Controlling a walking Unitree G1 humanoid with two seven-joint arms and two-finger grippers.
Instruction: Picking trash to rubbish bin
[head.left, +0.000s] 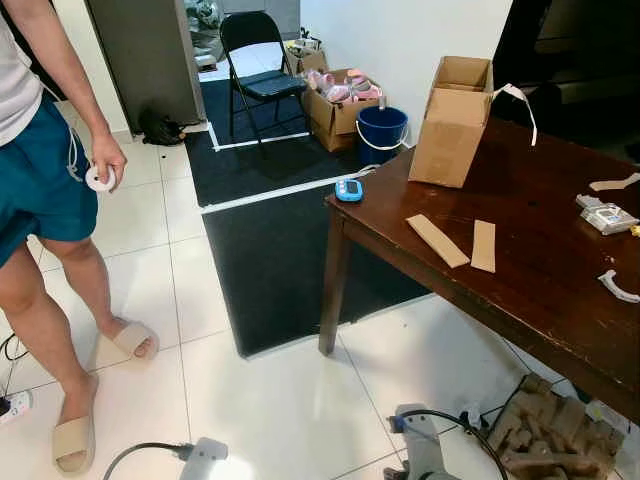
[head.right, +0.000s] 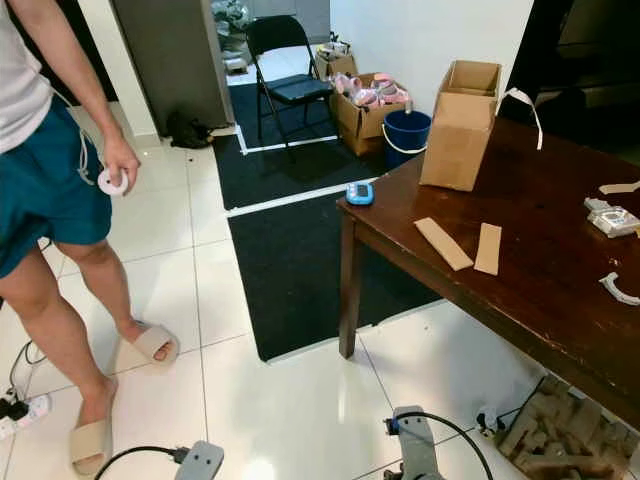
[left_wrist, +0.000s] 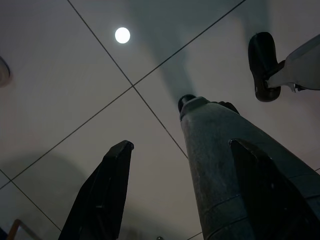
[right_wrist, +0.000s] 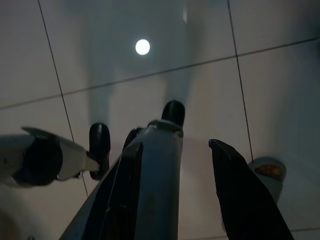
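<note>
Right gripper (right_wrist: 175, 200): fingers apart, empty, hanging low over floor tile. Cardboard strips (head.left: 437, 240) lie on table (head.left: 520, 270), up and fwd; right arm nearer. Left gripper (left_wrist: 185, 195): apart, idle.

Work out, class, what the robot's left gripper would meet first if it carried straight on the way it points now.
The left gripper hangs open, pointing down. Straight ahead lies the white tiled floor, so it would probably touch the tiles first; the robot's leg runs alongside, very close.

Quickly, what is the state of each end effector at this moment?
Left end effector: open, holding nothing, hanging over the floor tiles.
Right end effector: open, holding nothing, also hanging idle.
</note>
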